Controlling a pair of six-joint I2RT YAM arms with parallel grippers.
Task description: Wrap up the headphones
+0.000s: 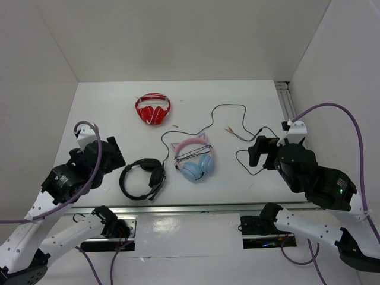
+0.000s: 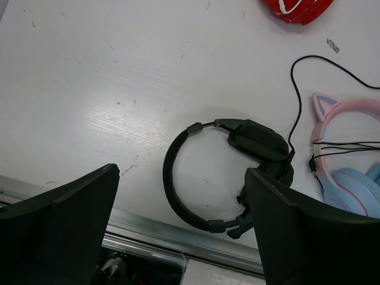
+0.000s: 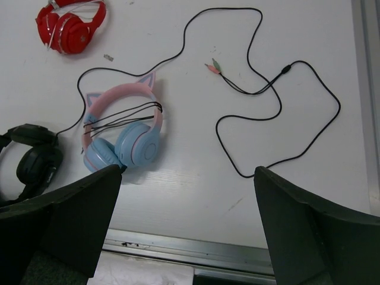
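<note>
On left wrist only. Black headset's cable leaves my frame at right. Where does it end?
Observer: The cable snakes right past the cat-ear headphones and ends in two plugs, one pink, one green.
Operator: Right gripper on it?
Observer: No. The right gripper hangs open above the cable loop nearest the arms, holding nothing.
Operator: Any tangles?
Observer: It crosses itself once beside the plugs; no knot that I can see.
</note>
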